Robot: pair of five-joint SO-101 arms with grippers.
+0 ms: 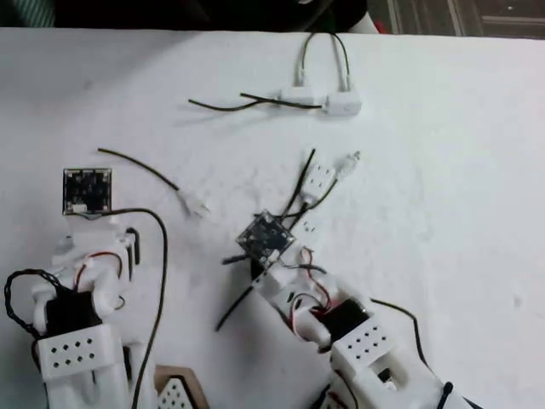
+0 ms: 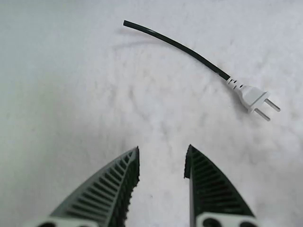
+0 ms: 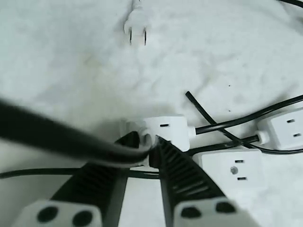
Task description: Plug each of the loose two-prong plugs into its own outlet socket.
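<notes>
Since the loose plug (image 2: 250, 97) is just a small plastic body on a thin black cord (image 2: 180, 45), I'd expect it to weigh next to nothing and skate around on the surface (image 2: 71, 104) if I nudge it. It's lying flat, prongs pointing away from its cord, off to one side ahead of my left hand (image 2: 163, 149), which is spread wide with nothing in it. The cord's floppy, so grabbing that won't help me aim. I'd pinch the moulded white body across its flat sides, behind the prongs, and leave the metal alone since thin prongs probably bend. It's smooth plastic though, so it might twist in the grip when pushed in.

My right hand (image 3: 148, 138) is over in the tangle mid-surface, squeezed onto a small white piece (image 3: 146, 142) with a black lead (image 3: 57, 135) trailing off it. Looks like another plug, can't swear to it. It's touching a white socket block (image 3: 165, 127), with two more blocks (image 3: 232, 165) just beside. Those look light and loose too, so I reckon one slides back when pushed unless something braces it.
</notes>
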